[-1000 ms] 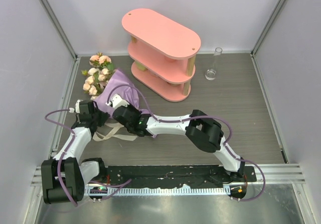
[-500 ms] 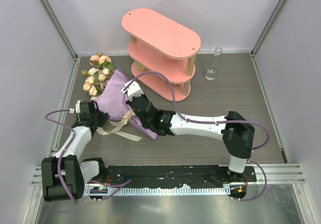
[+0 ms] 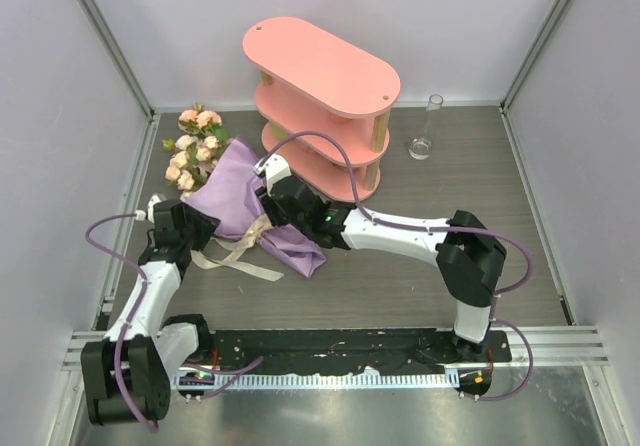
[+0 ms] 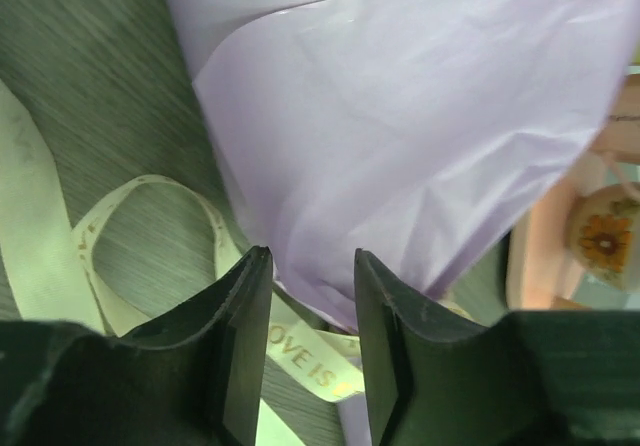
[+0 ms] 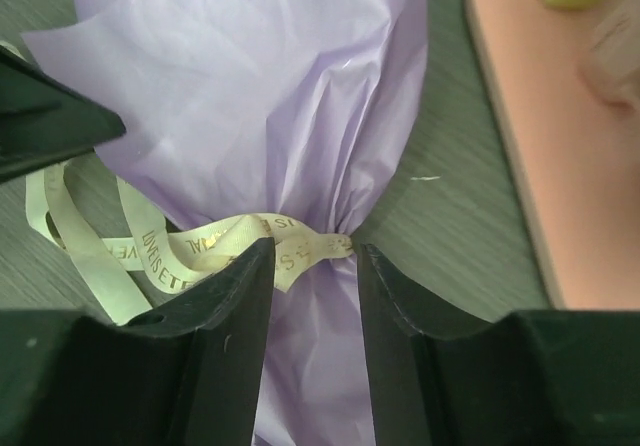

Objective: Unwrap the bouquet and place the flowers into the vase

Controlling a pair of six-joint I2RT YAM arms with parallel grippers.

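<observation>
- The left gripper is hovering, fingers narrowly parted at the edge of the crinkled purple paper.
- The bouquet is lying on the table, flowers pointing far-left, cone tip near-right.
- The right gripper is hovering above its tied waist, fingers narrowly parted.
- The clear glass vase is standing far right.

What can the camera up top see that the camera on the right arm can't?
Only the top camera shows the flowers, the little glass vase and the whole pink shelf with its three levels. Only the right wrist camera shows the gold letters printed on the ribbon, and the right pincer standing open above where the ribbon is tied. Both show the purple paper, the cream ribbon and at least a bit of the pink shelf.
</observation>
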